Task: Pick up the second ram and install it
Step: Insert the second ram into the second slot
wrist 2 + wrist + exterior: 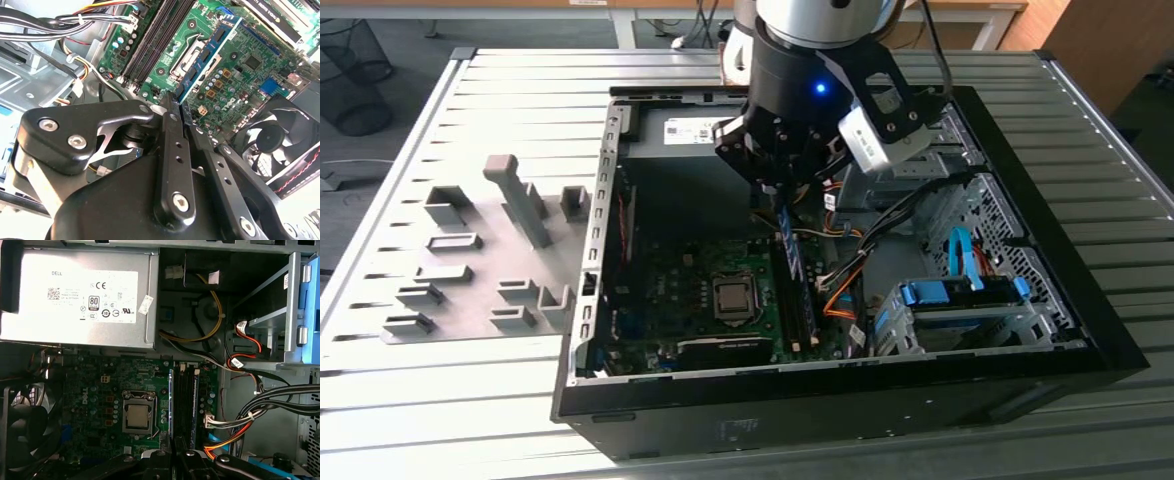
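My gripper (178, 112) is shut on the second ram (207, 55), a long blue board with black chips that sticks out from between the black fingers (170, 130). In the first wrist view the ram (171, 405) shows edge-on, running alongside the long black memory slots (184, 400) on the motherboard. Whether it touches a slot I cannot tell. Another blue stick (196, 405) stands on the far side of those slots. In the exterior view the gripper (781, 200) hangs inside the open computer case (854, 380), with the ram (786, 232) below it.
A grey power supply (75, 295) fills the case's end. The processor socket (137, 417) lies beside the slots and a black fan (272, 140) sits at the board's edge. Cable bundles (260, 415) and a drive cage (961, 295) crowd the other side. Grey holder blocks (480, 260) stand on the table.
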You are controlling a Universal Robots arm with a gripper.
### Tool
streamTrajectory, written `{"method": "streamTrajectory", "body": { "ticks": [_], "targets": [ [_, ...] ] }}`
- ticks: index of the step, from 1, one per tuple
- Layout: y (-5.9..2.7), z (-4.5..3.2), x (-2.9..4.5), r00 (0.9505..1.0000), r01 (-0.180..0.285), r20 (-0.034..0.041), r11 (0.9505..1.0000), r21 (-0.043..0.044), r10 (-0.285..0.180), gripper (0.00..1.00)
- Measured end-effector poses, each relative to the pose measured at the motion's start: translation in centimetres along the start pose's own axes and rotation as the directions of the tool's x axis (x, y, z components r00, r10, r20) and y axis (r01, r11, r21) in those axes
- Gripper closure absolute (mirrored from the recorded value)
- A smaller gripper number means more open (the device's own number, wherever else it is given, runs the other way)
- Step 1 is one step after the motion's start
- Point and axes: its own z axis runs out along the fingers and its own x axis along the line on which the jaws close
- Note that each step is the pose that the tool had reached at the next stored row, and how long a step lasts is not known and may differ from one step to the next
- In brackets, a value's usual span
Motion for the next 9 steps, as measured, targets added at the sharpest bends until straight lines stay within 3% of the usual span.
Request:
{"method": "streamTrajectory", "body": {
  "ticks": [9],
  "targets": [
    [-0.02,1.07,-0.33,1.0,-0.003,-0.0011,1.0,0.0,0.003,0.86]
  ]
}}
